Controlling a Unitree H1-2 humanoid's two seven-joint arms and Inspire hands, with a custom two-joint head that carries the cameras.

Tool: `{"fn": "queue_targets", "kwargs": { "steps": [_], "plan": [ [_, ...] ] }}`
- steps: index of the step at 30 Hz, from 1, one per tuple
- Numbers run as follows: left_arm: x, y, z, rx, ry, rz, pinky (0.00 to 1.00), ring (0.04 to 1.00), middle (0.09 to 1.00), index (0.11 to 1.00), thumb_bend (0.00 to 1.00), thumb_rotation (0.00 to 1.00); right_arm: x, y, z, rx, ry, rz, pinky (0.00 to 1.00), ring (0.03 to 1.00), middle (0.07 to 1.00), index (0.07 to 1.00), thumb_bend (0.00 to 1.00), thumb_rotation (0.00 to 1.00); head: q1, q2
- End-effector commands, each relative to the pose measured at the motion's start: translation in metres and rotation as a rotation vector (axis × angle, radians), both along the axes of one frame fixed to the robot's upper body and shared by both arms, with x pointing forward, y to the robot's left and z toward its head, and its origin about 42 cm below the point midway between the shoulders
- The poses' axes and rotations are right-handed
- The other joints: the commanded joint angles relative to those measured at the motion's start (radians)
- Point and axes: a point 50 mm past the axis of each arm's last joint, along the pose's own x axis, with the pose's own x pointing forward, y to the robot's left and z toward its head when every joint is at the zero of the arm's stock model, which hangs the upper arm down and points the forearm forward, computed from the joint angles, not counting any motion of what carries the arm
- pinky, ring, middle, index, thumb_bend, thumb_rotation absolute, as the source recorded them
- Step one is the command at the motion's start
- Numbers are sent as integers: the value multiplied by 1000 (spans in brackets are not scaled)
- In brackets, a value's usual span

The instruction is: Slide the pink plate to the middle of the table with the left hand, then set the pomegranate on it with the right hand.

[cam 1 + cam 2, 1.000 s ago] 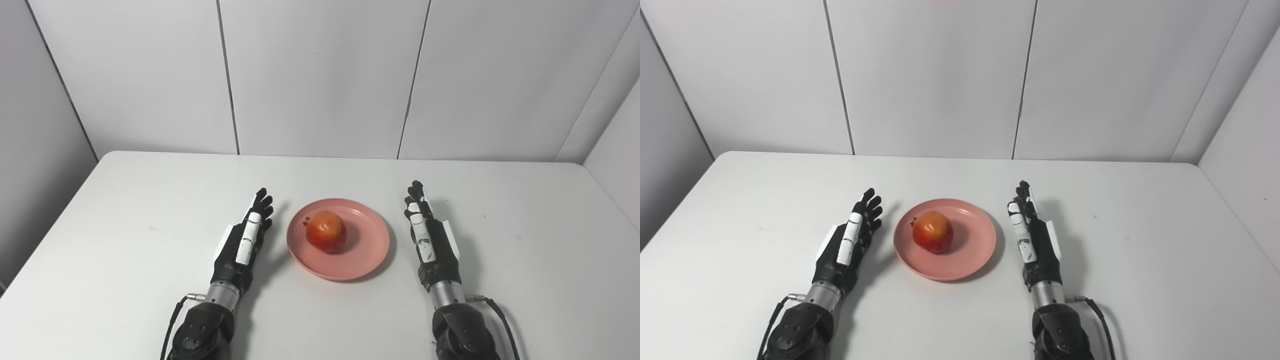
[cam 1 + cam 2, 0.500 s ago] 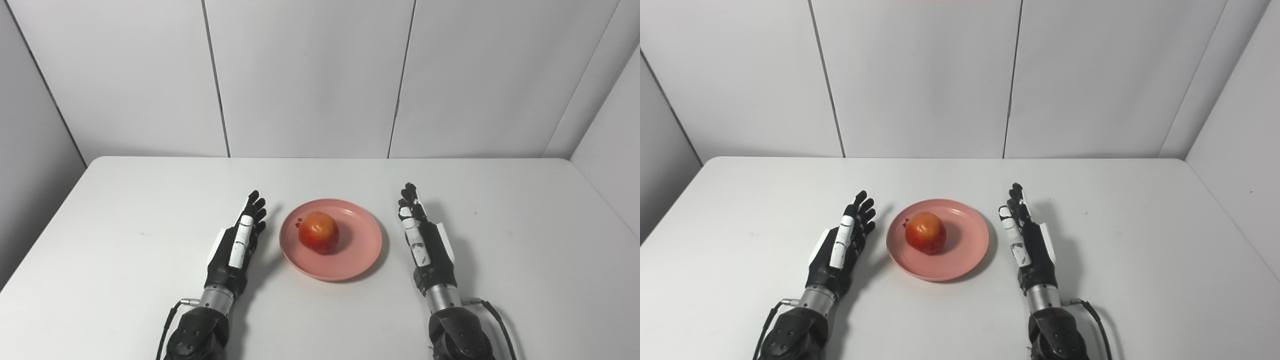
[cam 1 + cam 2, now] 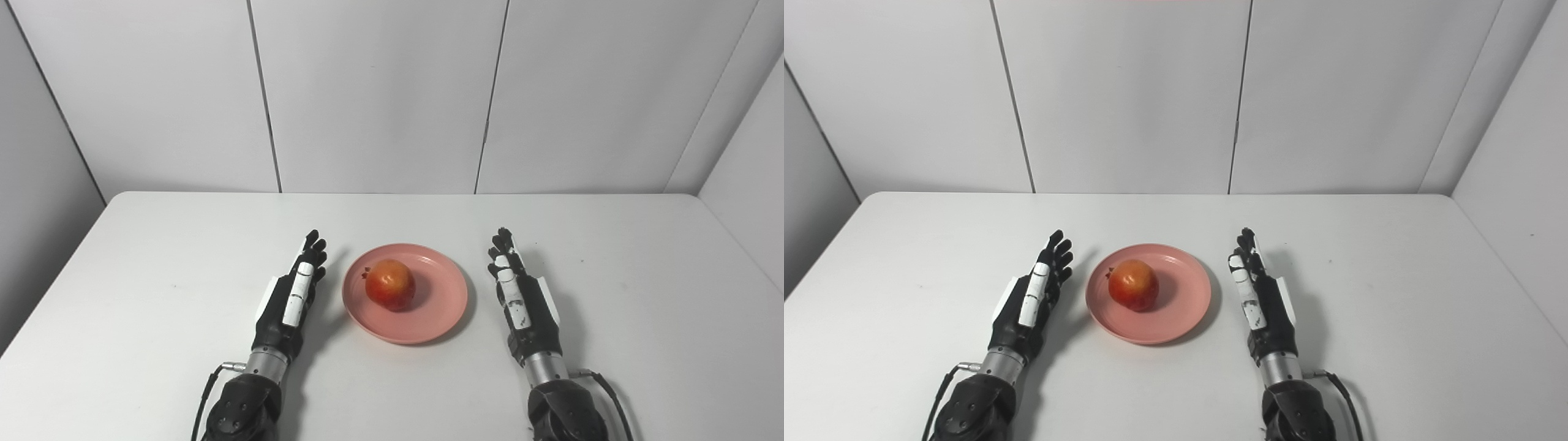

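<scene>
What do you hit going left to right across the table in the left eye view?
Left robot hand → pink plate with the pomegranate on its left half → right robot hand. Both hands are open, and neither touches the plate.

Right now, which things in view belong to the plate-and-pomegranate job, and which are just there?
Belongs to the job:
- pink plate, mid-table
- pomegranate, resting on the plate
- left hand, open, beside the plate and not touching it
- right hand, open, on the plate's other side and clear of it

Just there:
- white table
- grey wall panels
No stray items show.
</scene>
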Motion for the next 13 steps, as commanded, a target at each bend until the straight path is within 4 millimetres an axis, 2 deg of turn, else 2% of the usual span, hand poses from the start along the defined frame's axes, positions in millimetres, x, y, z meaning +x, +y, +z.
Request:
{"fn": "queue_targets", "kwargs": {
  "steps": [1,9,13],
  "plan": [
    [5,1,5,6,-44,4,1000,1000,1000,1000,668,1000,7,-3,8,-2,-29,2,1000,1000,1000,1000,754,899,0,-1],
    [6,3,5,8,-50,6,1000,1000,1000,1000,672,1000,6,-3,6,4,-33,-6,1000,1000,1000,1000,718,894,3,1],
    [5,4,6,8,-58,5,1000,1000,1000,1000,659,1000,5,-2,7,3,-28,-3,1000,1000,1000,1000,733,891,4,2]
  ]
}}
